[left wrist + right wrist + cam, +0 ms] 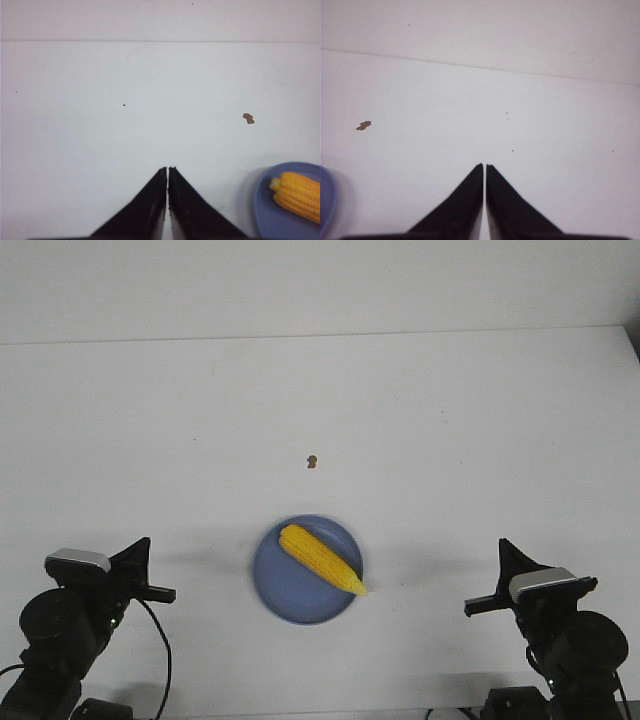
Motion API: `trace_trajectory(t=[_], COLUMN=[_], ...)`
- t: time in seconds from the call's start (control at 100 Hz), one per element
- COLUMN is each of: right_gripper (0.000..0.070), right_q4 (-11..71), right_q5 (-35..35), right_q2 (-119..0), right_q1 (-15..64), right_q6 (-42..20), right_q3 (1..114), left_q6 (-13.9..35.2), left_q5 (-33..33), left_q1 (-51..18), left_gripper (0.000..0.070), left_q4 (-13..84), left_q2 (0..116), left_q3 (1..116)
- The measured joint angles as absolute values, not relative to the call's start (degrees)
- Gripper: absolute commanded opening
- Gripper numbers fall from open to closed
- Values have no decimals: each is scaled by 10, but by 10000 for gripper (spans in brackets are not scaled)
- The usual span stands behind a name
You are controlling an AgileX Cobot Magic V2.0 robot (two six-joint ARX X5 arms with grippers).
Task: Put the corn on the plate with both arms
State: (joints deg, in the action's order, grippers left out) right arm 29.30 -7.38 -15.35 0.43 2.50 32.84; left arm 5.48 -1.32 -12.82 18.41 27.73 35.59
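Right gripper: black pointed fingers pressed together over white table. Brown speck lay apart. Blue plate rim showed at edge.

1. No text, label, brand, number or sign can be read in any of the three views
2. The plate is plain blue, with no print on its rim or face
3. The corn bears only kernel texture
4. The grey camera modules on the left arm and right arm show no legible lettering
5. The white table carries no writing
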Motion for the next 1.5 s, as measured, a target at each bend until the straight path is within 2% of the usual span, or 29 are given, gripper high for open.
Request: trace_trajectory(t=[0.3,0.44,0.58,0.86,1.23,1.5], right_gripper=[12,12,12,12,12,12], right_q4=[293,293,293,293,293,293], right_q5=[-74,-74,-74,-74,-74,-74], right_q2=[-154,-154,-154,-154,-154,-154], right_q1=[4,4,4,4,4,4], right_q6=[25,25,25,25,25,25], right_q3=[328,328,328,328,328,328], left_q6=[54,37,28,26,25,25], left_q5=[-13,-11,13,16,16,16], left_q1=[-128,-128,-120,-82,-47,-13], left_gripper=[6,6,6,6,6,12], left_q4=[184,168,159,30,9,-15], left_q2=[277,276,264,154,17,3], left_q3=[356,356,351,225,100,63])
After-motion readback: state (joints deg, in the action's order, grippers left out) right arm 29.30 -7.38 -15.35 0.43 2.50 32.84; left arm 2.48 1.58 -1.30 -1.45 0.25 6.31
